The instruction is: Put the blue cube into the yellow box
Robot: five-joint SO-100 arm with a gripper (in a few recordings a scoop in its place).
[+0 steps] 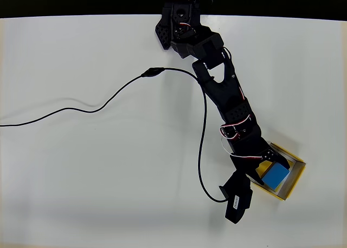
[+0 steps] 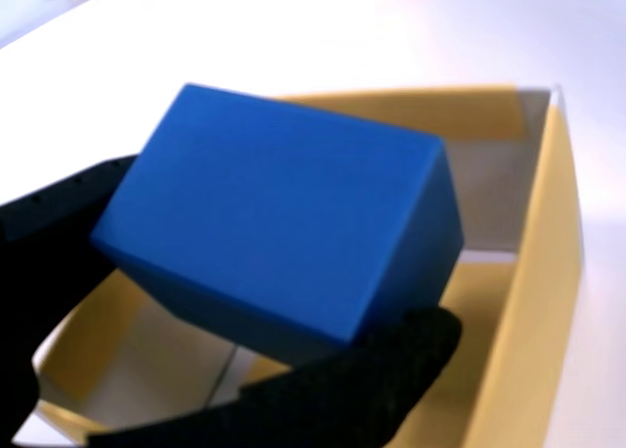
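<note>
Hand (image 1: 269, 167) over white table (image 1: 81, 177)

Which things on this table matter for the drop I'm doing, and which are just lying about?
Part of the job:
- blue cube, held in the gripper above the box
- yellow box, open-topped, at the table's right side in the overhead view

Just lying about:
- black cable snaking across the white table to the wrist camera
</note>
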